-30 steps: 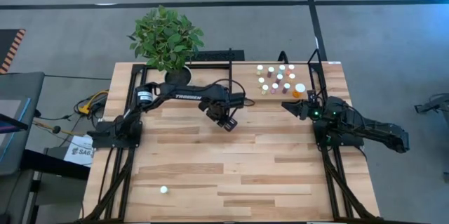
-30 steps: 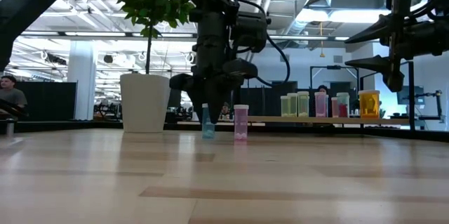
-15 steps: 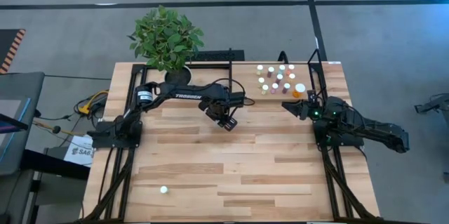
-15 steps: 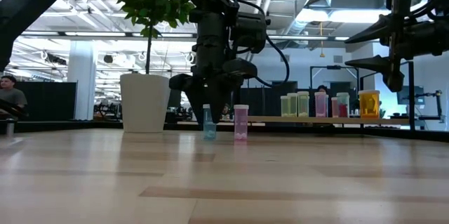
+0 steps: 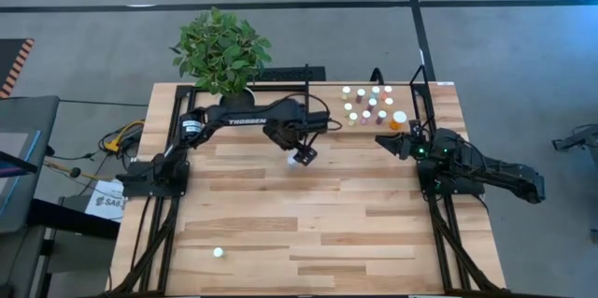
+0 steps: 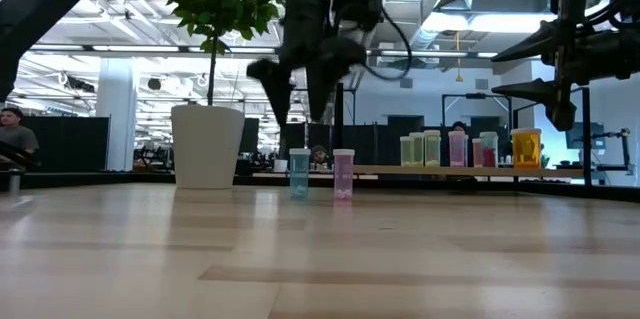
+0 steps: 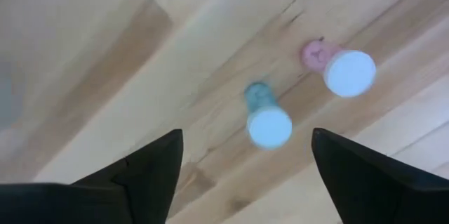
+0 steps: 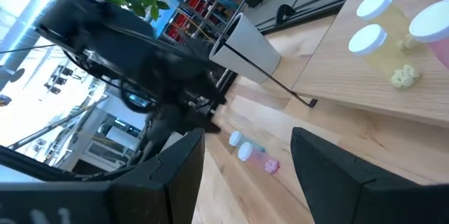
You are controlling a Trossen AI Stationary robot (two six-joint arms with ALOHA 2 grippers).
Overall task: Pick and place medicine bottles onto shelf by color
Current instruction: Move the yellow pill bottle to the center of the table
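So the left gripper (image 6: 300, 89) hangs above the table with its dark pointed fingers spread wide and nothing between them; right under it two small bottles stand upright on the pale plank tabletop (image 5: 308, 233), long axes vertical, round white caps up. The blue-green bottle (image 6: 299, 172) and the pink bottle (image 6: 343, 174) sit just beside each other without touching, both translucent plastic cylinders, and in the left wrist view the caps look like flat smooth discs. On the clock face of the high view they're a bit toward 12 from the table's middle. The rest of the medicine bottles (image 5: 372, 104) are bunched on the shelf (image 5: 411, 92), a light-wood board with thin black bars, up around 1 o'clock; one orange bottle (image 6: 525, 147) is clearly bigger. One more white cap (image 5: 218, 252) sits alone near 7 o'clock, probably another bottle, too small to tell. The right gripper (image 5: 385, 141) waits at 3 o'clock next to the shelf, fingers partly apart, holding nothing. A leafy plant in a white pot (image 6: 207, 146) stands at 11.
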